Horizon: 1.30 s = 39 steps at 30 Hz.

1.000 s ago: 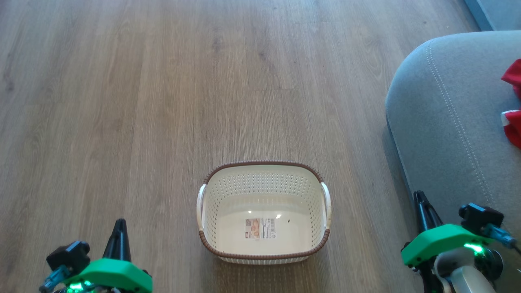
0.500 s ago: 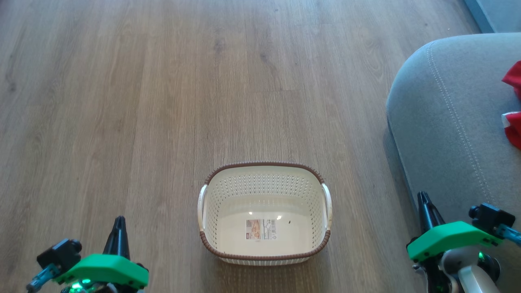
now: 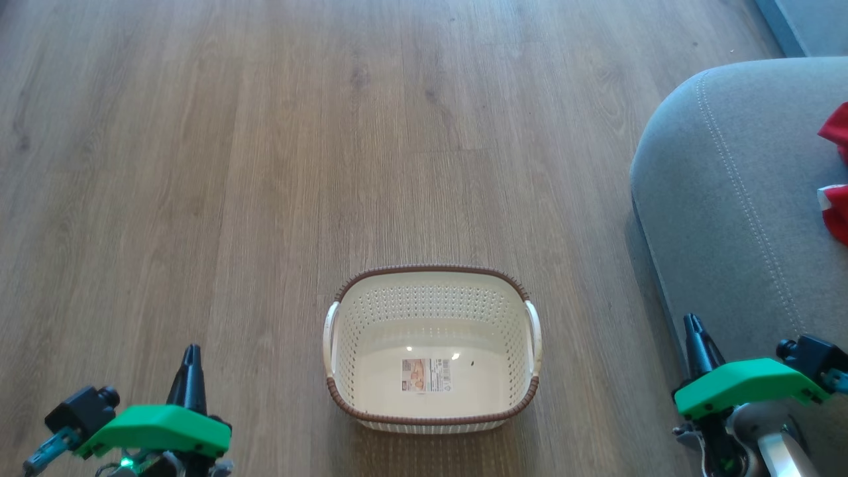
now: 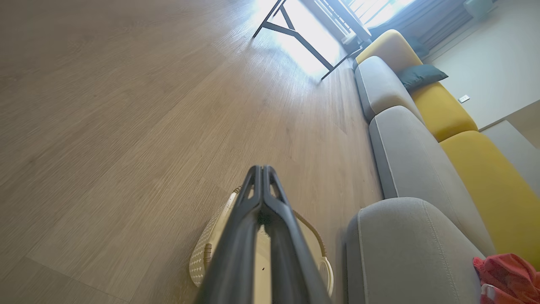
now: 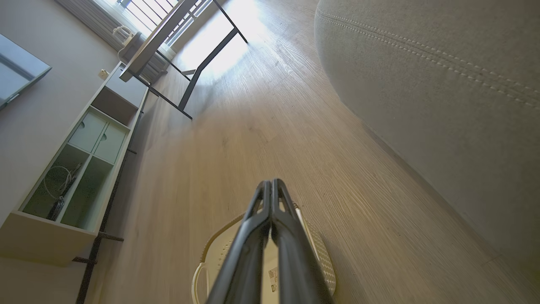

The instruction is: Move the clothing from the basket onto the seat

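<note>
Cream plastic, perforated and brown-rimmed, the basket (image 3: 430,306) sits on the wood-plank floor (image 3: 265,165), its bare bottom showing a paper label (image 3: 425,375). The clothing (image 3: 839,222) is out of the basket. Bright red with a white edge, it lies well to the basket's right on top of the grey seat (image 3: 729,199), partly cut off by the head view's border. The seat's rounded corner, with its line of pale stitching, stands right of the basket and apart from it, a strip of floor between them.

The left gripper (image 3: 192,350) hovers to the left of the basket, level with its near end. Its two dark fingers are pressed together into a single point and grasp nothing. The right gripper (image 3: 693,321) hangs to the basket's right, in front of the seat's near edge, and is likewise clenched tip to tip and empty. Each wrist view looks along its own closed fingers, with the basket's rim showing on either side.

Far beyond the basket a black-legged table (image 5: 198,63) stands in bright window light. A low shelf unit (image 5: 80,160) lines the wall on the side of the basket away from the seat. Behind the seat run yellow back cushions (image 4: 443,109) — one with a dark pillow (image 4: 419,76) against it.
</note>
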Available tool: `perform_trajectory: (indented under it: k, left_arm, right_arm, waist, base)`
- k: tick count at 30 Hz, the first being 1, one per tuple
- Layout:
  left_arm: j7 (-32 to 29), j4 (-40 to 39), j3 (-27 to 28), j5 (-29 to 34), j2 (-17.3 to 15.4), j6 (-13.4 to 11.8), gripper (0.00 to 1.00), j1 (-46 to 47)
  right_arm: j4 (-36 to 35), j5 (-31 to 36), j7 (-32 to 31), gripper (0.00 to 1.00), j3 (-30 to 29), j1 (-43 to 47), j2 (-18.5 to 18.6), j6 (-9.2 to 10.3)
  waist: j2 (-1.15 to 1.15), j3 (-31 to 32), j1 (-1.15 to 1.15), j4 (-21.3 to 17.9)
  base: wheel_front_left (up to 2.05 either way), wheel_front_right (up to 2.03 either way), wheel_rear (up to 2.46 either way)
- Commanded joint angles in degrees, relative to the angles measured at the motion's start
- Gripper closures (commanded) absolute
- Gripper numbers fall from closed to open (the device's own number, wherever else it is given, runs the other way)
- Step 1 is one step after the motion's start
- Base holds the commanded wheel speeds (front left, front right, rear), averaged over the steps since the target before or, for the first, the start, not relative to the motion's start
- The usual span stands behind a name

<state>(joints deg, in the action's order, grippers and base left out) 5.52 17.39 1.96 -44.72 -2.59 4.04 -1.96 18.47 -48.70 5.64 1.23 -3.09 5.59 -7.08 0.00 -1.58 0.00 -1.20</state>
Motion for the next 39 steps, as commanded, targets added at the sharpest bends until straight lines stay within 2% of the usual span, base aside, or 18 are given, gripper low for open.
perform_trajectory:
  k: [1,39]
  left_arm:
    - [-0.3,-2.1,1.3,-1.4,-0.2,0.4,1.0,2.9]
    - [-6.5,-2.8,3.0,-25.8,-0.2,2.0,1.0,5.7]
  right_arm:
    - [-2.1,-1.4,-0.3,1.0,-0.2,-2.5,0.1,-0.19]
    - [-3.4,-23.9,-6.4,1.0,-4.0,-2.8,-1.2,-0.3]
  waist:
    - [0.0,0.0,0.0,0.0]
    - [0.0,0.8,0.0,0.6]
  base:
    - [0.0,0.0,0.0]
    - [0.0,0.0,0.0]
